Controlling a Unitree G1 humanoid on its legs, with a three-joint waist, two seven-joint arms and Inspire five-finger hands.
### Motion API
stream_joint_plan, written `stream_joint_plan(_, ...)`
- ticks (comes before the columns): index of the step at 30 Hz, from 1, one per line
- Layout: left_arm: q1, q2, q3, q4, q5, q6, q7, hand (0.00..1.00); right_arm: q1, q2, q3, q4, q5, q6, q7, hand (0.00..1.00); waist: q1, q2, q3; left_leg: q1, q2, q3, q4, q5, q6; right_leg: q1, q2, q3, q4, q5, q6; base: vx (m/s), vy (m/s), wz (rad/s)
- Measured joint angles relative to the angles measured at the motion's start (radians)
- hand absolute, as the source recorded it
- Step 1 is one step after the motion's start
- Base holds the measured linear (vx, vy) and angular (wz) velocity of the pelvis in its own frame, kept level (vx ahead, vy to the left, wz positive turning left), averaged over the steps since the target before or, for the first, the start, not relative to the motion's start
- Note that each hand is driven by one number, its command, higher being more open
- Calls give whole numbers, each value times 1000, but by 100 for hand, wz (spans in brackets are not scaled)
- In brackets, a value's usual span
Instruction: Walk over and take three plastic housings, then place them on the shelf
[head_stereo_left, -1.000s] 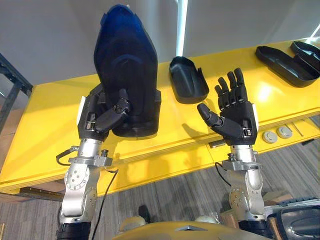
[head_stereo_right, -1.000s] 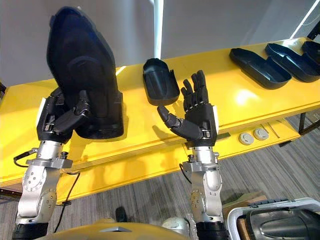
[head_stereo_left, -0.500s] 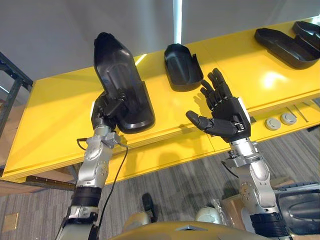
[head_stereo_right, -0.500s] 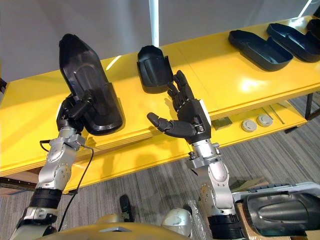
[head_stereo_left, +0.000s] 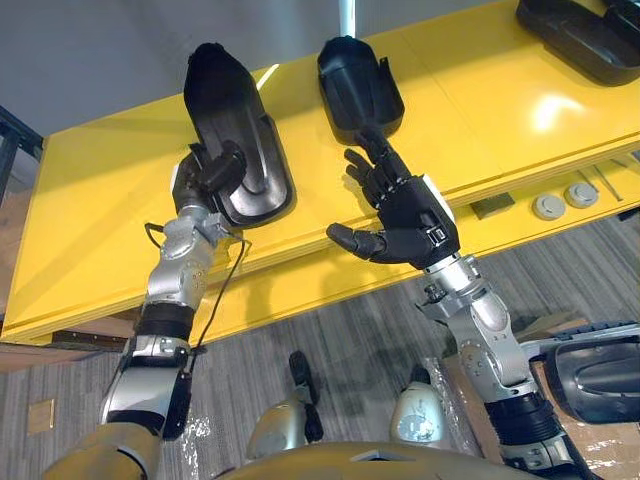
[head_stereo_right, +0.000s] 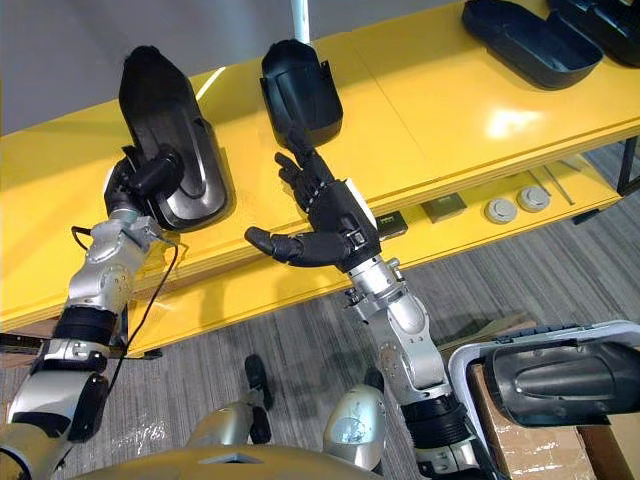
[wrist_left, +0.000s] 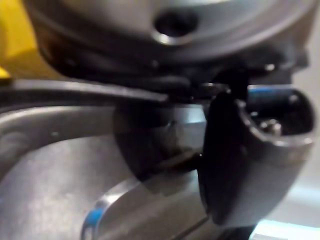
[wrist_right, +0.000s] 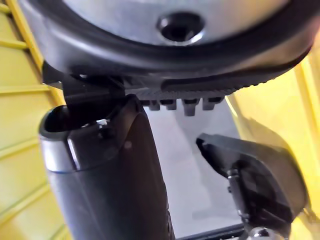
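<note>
Long housing (head_stereo_left: 235, 130): black, narrow end pointing away from the robot, over the yellow surface (head_stereo_left: 100, 210). Its near, wide end is clamped in the left hand (head_stereo_left: 205, 178), thumb curled over the inner face. The fingers beneath are hidden. Cannot tell whether the shell rests on the surface or is just clear of it. The left wrist view is too close and blurred to add more than the thumb against the shell.

Short housing (head_stereo_left: 358, 88): lies on the surface just right of the long housing, hollow side up, untouched.

Right hand (head_stereo_right: 330, 225): right of the long housing and nearer the robot than the short one, over the surface's front edge. Fingers are spread wide, thumb out to the side, nothing in it.

Far right of the long housing: three more housings (head_stereo_right: 525, 40) on the surface, the outer ones cut off by the frame corner.

Count on the surface: five housings. A sixth housing (head_stereo_right: 565, 380) lies in a white-rimmed bin (head_stereo_right: 545, 338) on the floor, partly cut off.

Two round discs (head_stereo_right: 497, 210) sit on the ledge below the surface edge.
</note>
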Motion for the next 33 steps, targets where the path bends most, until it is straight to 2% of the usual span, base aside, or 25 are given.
stream_joint_plan(1,-11,12,0,10,2,11,1,0,0,-1,1,-1,0,0,0,100,0,0,2,0,0,2,0,0,0,-4,0,3,6,-2,0,11,-40,-11)
stream_joint_plan(2,-32,34,0,32,25,27,2,100,-1,-4,2,-1,0,1,0,100,-1,0,4,0,-1,7,1,0,-1,-11,0,9,11,-2,1,16,-41,-10)
stream_joint_plan(6,-108,84,-2,90,70,75,12,100,-7,-19,5,-10,0,1,-3,100,-4,7,34,1,0,8,2,3,-5,-21,0,13,33,-9,-1,5,-47,-2)
stream_joint_plan(12,-143,125,-10,115,74,99,21,100,-7,-25,34,-13,-3,19,-18,100,-5,7,49,-1,1,7,3,3,-7,-34,-2,16,56,-25,-3,7,-56,1)
stream_joint_plan(20,-170,126,-9,148,45,82,41,100,-6,-11,35,-46,-3,22,-20,100,-4,1,68,9,2,7,3,3,-8,-26,-2,16,58,-28,-3,6,-42,0)
stream_joint_plan(26,-159,123,-10,161,-55,76,33,100,-2,4,39,-45,-3,22,-15,100,-5,-7,73,45,5,9,0,-2,-14,22,5,13,31,-25,2,1,-25,-2)
stream_joint_plan(33,-125,112,-27,150,-36,54,27,100,5,17,74,-42,-4,19,-6,100,-3,-9,68,78,19,6,-1,-7,-12,102,23,-8,-59,7,16,22,-7,0)
